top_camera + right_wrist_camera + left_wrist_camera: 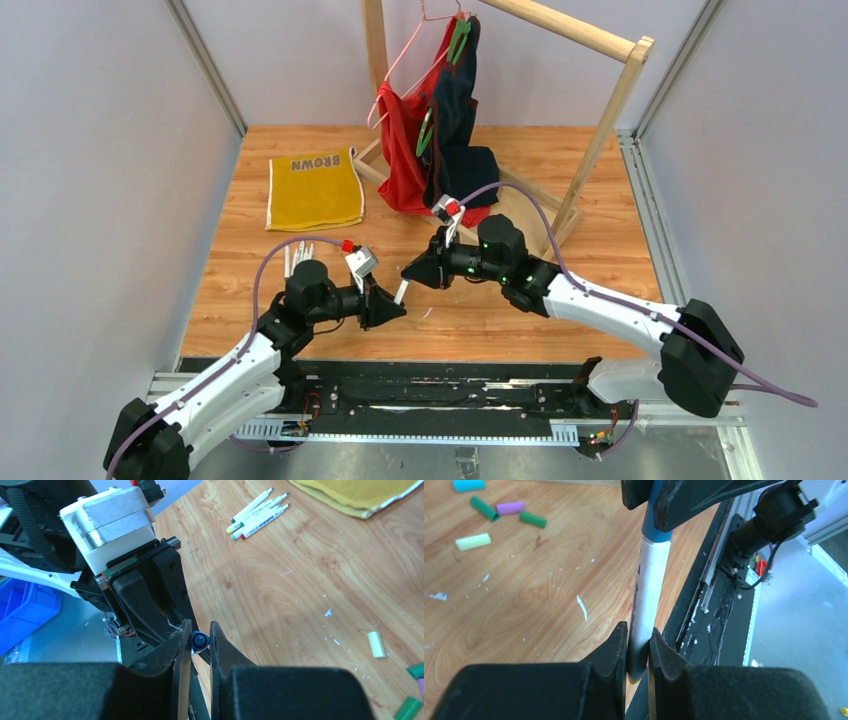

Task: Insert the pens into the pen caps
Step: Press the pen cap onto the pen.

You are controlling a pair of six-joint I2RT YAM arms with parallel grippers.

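My left gripper [639, 647] is shut on the lower end of a white-barrelled pen [649, 585]. The pen's far end sits inside a blue pen cap [658, 522], and my right gripper [200, 641] is shut on that blue cap [200, 640]. In the top view the two grippers meet tip to tip, left [393, 303] and right [411, 273], with the pen [402, 292] between them. Several more pens [257, 511] lie together near the yellow cloth. Loose caps lie on the wood: teal [468, 485], purple [510, 507], two green [484, 508], pale yellow [473, 541].
A yellow cloth [314, 188] lies at the back left. A wooden rack [610, 110] with red and dark garments [440, 130] on hangers stands at the back centre. A black rail [440, 392] runs along the table's near edge. A blue bin [20, 611] sits beyond the table.
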